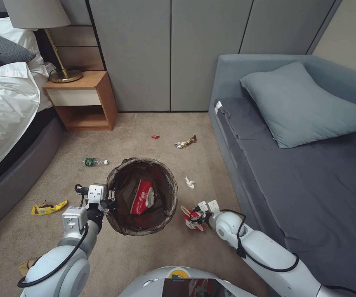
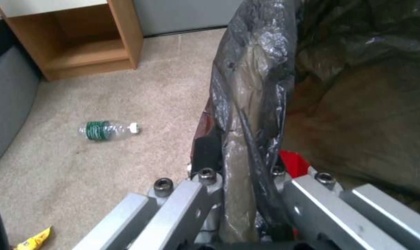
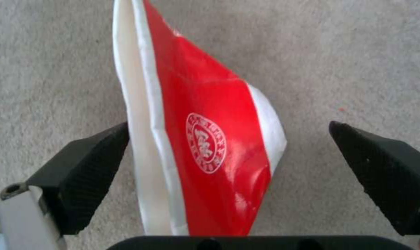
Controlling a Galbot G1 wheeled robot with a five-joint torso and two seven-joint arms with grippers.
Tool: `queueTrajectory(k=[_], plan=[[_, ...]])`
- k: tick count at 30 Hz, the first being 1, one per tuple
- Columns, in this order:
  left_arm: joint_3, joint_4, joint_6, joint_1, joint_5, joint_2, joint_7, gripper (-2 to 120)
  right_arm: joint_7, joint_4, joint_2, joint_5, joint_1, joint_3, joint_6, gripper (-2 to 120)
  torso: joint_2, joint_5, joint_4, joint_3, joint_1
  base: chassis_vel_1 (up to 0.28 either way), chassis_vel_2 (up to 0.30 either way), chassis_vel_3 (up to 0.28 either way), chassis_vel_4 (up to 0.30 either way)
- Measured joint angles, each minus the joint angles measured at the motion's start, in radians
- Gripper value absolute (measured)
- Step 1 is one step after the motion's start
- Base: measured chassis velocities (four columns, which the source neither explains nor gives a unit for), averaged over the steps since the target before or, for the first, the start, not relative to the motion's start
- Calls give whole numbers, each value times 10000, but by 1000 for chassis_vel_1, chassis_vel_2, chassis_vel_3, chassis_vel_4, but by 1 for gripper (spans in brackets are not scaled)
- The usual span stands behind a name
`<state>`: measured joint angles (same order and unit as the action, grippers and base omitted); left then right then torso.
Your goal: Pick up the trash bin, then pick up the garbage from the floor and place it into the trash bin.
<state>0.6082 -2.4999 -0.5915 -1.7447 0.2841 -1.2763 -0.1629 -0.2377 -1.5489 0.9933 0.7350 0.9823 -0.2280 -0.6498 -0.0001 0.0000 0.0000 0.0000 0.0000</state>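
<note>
Near right: right gripper [image 3: 228, 173] spread astride red-white packet [image 3: 205, 139] on carpet, one pad touching; may slip out w/ off-centre closing. Left gripper [image 2: 240, 187] pinching rim of trash bin [image 1: 141, 196], centre. Farther: bottle [image 1: 93, 161], wrappers.

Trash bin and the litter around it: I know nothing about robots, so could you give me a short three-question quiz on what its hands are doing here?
1. True or false: the left hand is clamped on the rim of the trash bin.
2. What stands between the open fingers of the right hand?
A. a spoon
B. a red-and-white packet
C. a sock
3. What main colour is the packet inside the bin?

Key: 1 true; 2 B; 3 red.
</note>
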Motion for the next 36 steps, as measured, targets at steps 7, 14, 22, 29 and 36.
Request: queueTrajectory(k=[7, 14, 22, 29, 36], plan=[[-29, 0, 6, 22, 3, -13, 3, 3, -79, 67, 90, -34, -23, -190, 0, 100, 0, 0, 0, 0, 0, 0, 0, 0, 0], [-41, 0, 13, 51, 3, -11, 6, 3, -138, 218, 185, -31, -88, -307, -3, 100, 0, 0, 0, 0, 0, 0, 0, 0, 0], [-74, 0, 27, 86, -20, -34, 8, 3, -136, 225, 196, 31, -103, -308, -6, 88, 0, 0, -1, 0, 0, 0, 0, 0, 0], [-71, 0, 31, 103, -19, 5, 12, 3, -132, 289, 227, 57, -202, -335, -19, 65, 0, 0, 0, 0, 0, 0, 0, 0, 0], [-87, 0, 36, 178, -11, 19, 15, 3, -197, 351, 300, 74, -294, -377, -14, 34, 0, 0, 0, 0, 0, 0, 0, 0, 0]])
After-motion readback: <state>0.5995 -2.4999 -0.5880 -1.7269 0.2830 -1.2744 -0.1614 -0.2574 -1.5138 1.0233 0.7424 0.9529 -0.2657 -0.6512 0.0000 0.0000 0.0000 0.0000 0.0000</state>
